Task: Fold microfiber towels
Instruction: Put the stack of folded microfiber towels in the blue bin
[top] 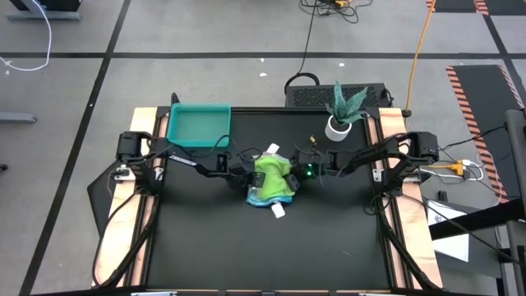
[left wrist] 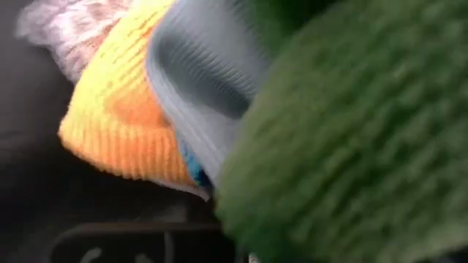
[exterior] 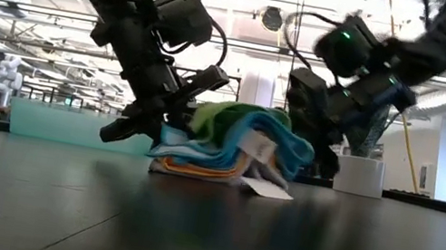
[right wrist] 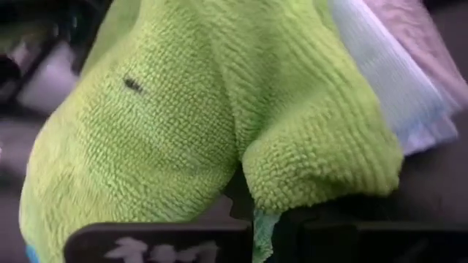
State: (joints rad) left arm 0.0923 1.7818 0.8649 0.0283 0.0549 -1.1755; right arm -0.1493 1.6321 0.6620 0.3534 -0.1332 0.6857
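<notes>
Gripping the green towel (top: 271,173) from opposite sides, the left tool (top: 244,170) and right tool (top: 300,173) are clenched on it, probably to lift it off the stacked towels (exterior: 202,165) mid-worktop (top: 329,238).

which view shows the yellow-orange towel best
The left wrist view: the yellow-orange towel fills much of it, with its ribbed weave plain beside the green towel. The low view shows only its edge at the bottom of the pile. The high view and right wrist view do not show it; the green towel covers it.
</notes>
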